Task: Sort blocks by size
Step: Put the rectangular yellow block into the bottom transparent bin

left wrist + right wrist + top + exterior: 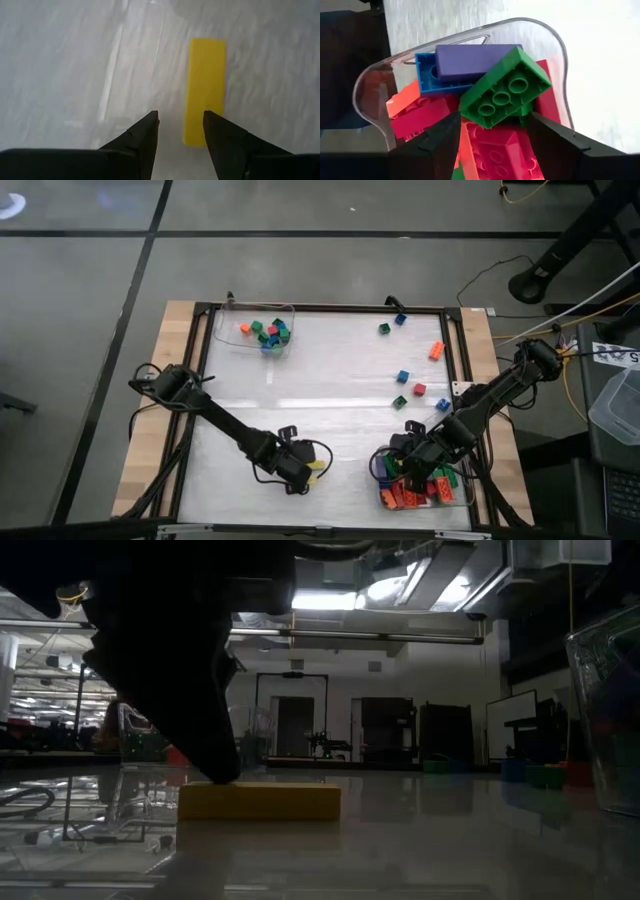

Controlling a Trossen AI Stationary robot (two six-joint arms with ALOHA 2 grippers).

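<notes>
While my left tool (180,131) sits apart and off-centre at the yellow block (204,90) near the surface's front edge, closing may nudge it away; right tool (492,132) hangs apart over the tray (560,50).

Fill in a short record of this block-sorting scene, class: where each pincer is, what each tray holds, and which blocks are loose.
left pincer: open, low over the table beside a long yellow block, not gripping it
right pincer: open above the near tray, holding nothing
near tray contents: long blocks, among them green, purple, blue, red
far tray: small cubes
loose blocks: scattered on the table's right side
</notes>
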